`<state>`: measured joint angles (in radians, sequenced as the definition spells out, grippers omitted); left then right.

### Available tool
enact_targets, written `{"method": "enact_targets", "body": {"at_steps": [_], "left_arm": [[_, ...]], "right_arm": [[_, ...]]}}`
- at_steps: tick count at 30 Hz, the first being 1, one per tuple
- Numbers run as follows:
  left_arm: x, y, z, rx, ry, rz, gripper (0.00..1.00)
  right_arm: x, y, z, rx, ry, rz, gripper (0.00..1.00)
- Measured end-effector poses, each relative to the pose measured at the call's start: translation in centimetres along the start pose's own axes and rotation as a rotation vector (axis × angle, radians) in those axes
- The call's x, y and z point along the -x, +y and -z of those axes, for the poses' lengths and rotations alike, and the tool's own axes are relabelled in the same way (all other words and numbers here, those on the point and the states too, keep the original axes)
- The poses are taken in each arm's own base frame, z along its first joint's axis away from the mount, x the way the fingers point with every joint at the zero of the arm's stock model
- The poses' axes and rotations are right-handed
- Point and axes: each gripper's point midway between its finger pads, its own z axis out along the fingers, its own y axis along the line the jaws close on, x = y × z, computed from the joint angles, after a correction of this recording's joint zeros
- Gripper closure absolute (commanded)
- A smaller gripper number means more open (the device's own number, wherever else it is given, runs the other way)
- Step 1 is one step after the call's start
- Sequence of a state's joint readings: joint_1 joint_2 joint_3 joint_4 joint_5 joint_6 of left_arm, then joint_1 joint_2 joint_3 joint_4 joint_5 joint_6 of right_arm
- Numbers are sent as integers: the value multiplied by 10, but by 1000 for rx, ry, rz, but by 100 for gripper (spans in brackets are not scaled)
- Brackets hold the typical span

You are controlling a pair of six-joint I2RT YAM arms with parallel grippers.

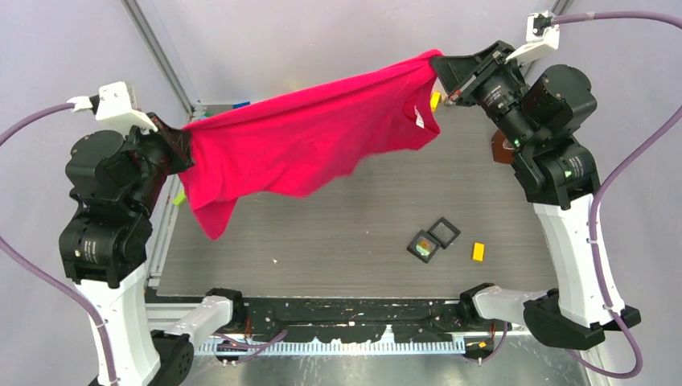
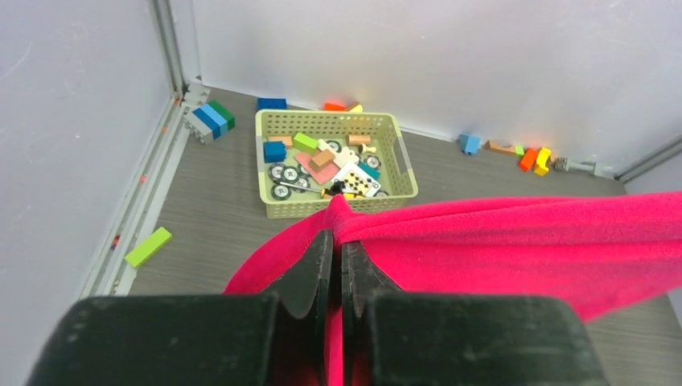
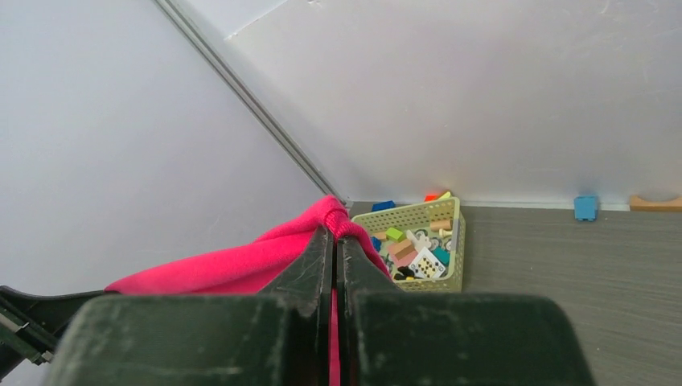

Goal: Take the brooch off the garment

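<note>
Garment (image 1: 306,149) is the largest item: we hold it stretched above the table (image 1: 338,233), left gripper (image 2: 338,241) and right gripper (image 3: 335,245) each clamped shut on a cloth edge. Brooch (image 1: 423,245) appears to lie in a black tray (image 1: 414,238), off the fabric; removal looks done.

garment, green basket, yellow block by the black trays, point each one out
garment (image 1: 306,145): top view, middle of the hanging cloth
green basket (image 2: 322,122): left wrist view, its far wall
yellow block (image 1: 478,251): top view, its top face
</note>
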<state>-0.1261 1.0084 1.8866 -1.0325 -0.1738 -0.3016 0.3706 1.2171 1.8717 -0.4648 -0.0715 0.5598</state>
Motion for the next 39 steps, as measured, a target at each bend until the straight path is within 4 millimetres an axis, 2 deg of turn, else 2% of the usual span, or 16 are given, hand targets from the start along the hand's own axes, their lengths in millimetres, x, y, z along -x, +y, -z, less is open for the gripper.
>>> {"method": "enact_targets", "body": {"at_steps": [3,7,15,18,21,23,25,28,29,30,31,33,35,36,37,39], "left_arm": [[-10,-3,-8,-15,51,-9,100],[-33,-1,-42,21,163,-49,100],[-51,-4,-113,75,306,-101,100],[-45,-5,-111,75,289,-98,100],[-37,-2,-102,82,246,-93,100],[-44,2,-95,84,238,-90,100],[-71,9,-86,90,276,-88,100],[-145,23,-82,107,426,-63,97],[-172,26,-80,110,490,-48,91],[-208,29,-76,108,574,-28,82],[-237,30,-73,104,652,-9,67],[-292,30,-64,90,813,25,52],[-338,23,-44,62,981,60,32],[-349,18,-36,40,1034,64,27],[-359,10,-27,9,1082,73,25],[-363,-3,-17,-45,1114,79,26]], "right_arm": [[-5,-5,0,-22,22,-5,100],[-10,-12,-8,-51,42,-16,100],[-19,-32,-63,-127,81,-34,100],[-21,-38,-75,-146,90,-44,100],[-27,-38,-72,-146,106,-60,100],[-33,-38,-66,-133,112,-77,99],[-60,-48,-49,-137,160,-109,99],[-125,-72,-22,-141,266,-169,99],[-147,-83,-14,-151,305,-188,99],[-196,-107,-4,-187,392,-221,96],[-216,-116,8,-205,432,-240,94],[-281,-148,32,-270,558,-287,87],[-356,-184,79,-381,724,-335,66],[-387,-198,107,-439,806,-356,58],[-410,-207,133,-485,876,-371,42],[-434,-214,171,-546,965,-390,34]]}}
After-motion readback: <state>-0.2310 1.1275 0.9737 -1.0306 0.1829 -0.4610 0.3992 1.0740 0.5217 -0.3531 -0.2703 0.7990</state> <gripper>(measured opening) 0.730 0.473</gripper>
